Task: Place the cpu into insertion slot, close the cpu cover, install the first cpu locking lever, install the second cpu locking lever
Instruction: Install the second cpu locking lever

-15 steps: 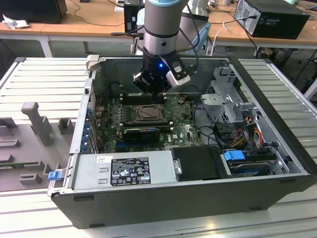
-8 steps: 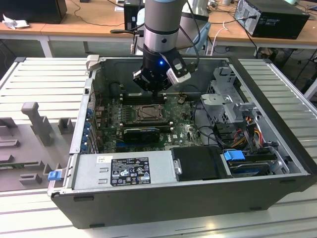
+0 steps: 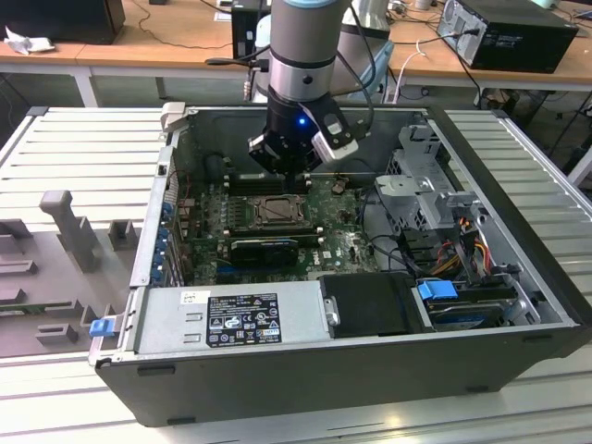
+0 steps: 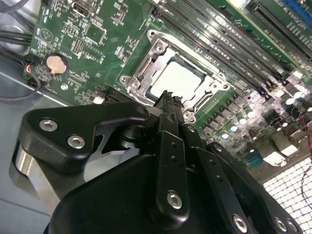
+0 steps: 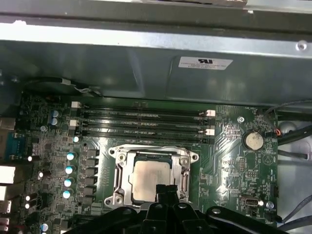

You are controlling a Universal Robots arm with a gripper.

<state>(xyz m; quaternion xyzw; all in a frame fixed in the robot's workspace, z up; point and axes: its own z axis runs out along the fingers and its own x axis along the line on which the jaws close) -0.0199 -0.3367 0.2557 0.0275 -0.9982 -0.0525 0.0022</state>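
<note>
The cpu (image 5: 147, 178) (image 4: 178, 79) lies flat in the insertion slot (image 3: 276, 211) on the green board, its pale face showing. The silvery cpu cover (image 5: 120, 171) (image 4: 146, 68) lies down around it, framing the chip through its cut-out. My gripper (image 3: 294, 172) (image 5: 165, 188) (image 4: 168, 96) hangs just above the socket's edge. Its black fingers are shut together with nothing between them. In both wrist views the fingertips overlap one edge of the socket and hide a small part of it.
Long black memory slots (image 5: 141, 122) run beside the socket. A coin battery (image 5: 253, 140) sits on the board. The grey power supply (image 3: 231, 319) and a drive cage (image 3: 435, 185) with cables flank the board inside the open case, whose metal walls (image 5: 146, 68) rise around it.
</note>
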